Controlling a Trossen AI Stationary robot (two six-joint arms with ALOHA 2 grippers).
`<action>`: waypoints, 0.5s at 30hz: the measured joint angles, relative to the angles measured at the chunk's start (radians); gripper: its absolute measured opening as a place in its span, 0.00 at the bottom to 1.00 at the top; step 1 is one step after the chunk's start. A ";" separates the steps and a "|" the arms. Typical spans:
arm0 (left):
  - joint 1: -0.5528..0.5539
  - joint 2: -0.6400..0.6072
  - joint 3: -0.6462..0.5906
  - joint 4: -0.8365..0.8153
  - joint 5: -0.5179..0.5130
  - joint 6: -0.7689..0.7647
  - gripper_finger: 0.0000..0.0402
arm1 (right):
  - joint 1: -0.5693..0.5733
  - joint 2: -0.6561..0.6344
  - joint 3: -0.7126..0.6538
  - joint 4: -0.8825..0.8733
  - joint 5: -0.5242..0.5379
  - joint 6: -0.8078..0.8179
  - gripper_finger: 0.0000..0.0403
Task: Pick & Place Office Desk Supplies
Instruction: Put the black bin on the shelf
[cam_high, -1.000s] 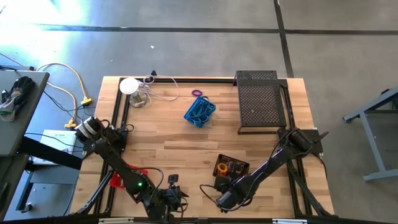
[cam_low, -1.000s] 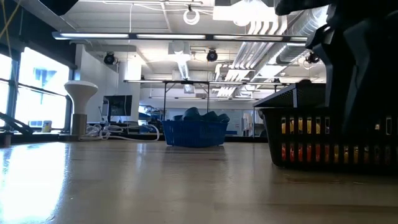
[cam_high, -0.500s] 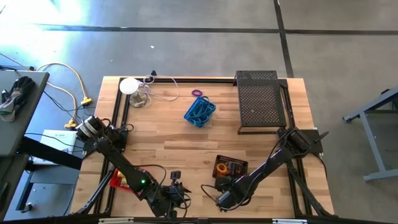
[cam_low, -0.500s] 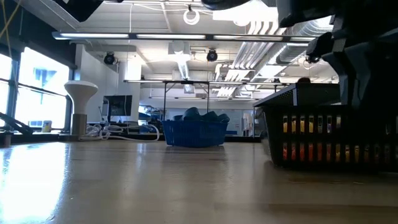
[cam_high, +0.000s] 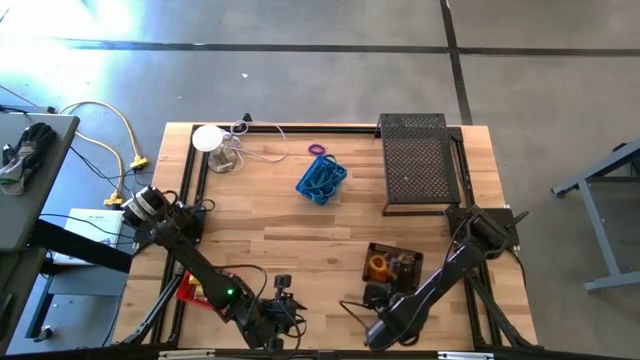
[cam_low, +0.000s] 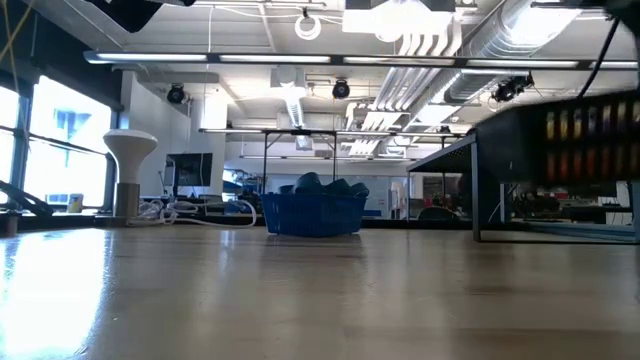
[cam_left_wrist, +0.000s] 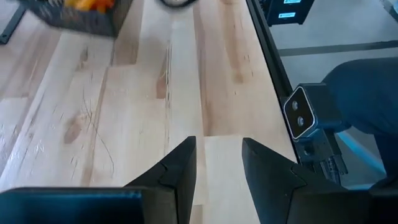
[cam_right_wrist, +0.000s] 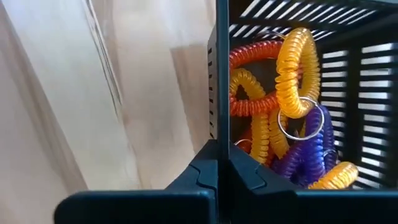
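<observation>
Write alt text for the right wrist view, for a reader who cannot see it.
The right gripper is shut on the wall of a black mesh basket, seen close up. Inside the basket lie coiled yellow, orange and purple spiral bands, one with a metal ring. The wooden table fills the rest.

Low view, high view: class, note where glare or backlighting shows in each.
Low view: window light at left lays a pale sheen on the table; the black mesh basket, against the bright room, reads as a dark silhouette. High view: a washed-out glare patch on the floor at upper left.
</observation>
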 joint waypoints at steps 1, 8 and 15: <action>-0.004 0.000 0.000 -0.001 0.002 -0.007 0.31 | 0.005 0.000 0.023 -0.036 0.000 0.010 0.01; -0.044 0.000 0.000 0.001 0.008 -0.053 0.31 | 0.024 -0.057 0.140 -0.112 0.033 -0.063 0.01; -0.071 0.000 0.000 0.003 0.001 -0.174 0.31 | -0.003 -0.221 0.141 -0.114 0.186 -0.166 0.01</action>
